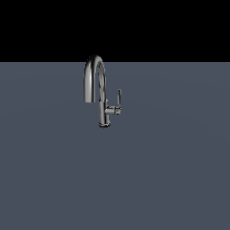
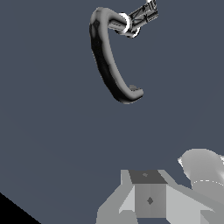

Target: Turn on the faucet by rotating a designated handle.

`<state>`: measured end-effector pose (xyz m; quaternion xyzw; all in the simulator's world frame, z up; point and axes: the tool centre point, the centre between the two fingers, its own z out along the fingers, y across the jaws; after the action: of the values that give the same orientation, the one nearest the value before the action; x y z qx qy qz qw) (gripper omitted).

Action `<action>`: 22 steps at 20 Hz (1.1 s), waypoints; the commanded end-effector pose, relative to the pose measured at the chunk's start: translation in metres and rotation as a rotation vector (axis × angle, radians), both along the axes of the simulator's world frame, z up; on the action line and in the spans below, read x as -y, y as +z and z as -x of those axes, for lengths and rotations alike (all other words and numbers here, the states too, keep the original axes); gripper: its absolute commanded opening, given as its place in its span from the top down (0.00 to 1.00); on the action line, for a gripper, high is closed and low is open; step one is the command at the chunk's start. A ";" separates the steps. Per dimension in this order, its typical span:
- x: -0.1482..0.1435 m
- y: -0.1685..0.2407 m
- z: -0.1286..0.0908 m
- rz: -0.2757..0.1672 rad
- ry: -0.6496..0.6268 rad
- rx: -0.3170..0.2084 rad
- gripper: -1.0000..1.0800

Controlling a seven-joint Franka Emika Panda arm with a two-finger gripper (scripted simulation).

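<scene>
One dark glossy chrome faucet (image 1: 102, 96) with a tall arched gooseneck spout stands upright on the flat slate-grey desk (image 1: 170, 170), its round base resting on the surface. From the faucet's slim body a short horizontal stub branches toward the exterior view's right, and the thin chrome lever handle (image 1: 119, 97) rises upright from the end of that stub, beside the body and lower than the arch. In the wrist view the faucet (image 2: 107, 57) appears from above, its spout curving, with the handle (image 2: 142, 15) jutting from its base. The grey robot hand (image 2: 148, 199) shows only in part, well apart from the faucet; whether its fingers are spread or together cannot be told.
</scene>
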<state>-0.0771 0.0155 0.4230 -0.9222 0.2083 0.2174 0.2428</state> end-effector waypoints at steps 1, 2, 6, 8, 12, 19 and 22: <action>0.002 -0.009 -0.015 -0.041 -0.045 -0.038 1.00; 0.003 -0.013 -0.021 -0.057 -0.063 -0.054 1.00; 0.008 -0.029 -0.045 -0.124 -0.136 -0.117 1.00; 0.010 -0.038 -0.056 -0.159 -0.174 -0.150 1.00; 0.016 -0.058 -0.079 -0.232 -0.252 -0.218 1.00; 0.027 -0.101 -0.116 -0.369 -0.401 -0.346 1.00; 0.031 -0.123 -0.130 -0.431 -0.468 -0.405 1.00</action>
<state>0.0455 -0.0135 0.3112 -0.7349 0.3940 0.3625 0.4162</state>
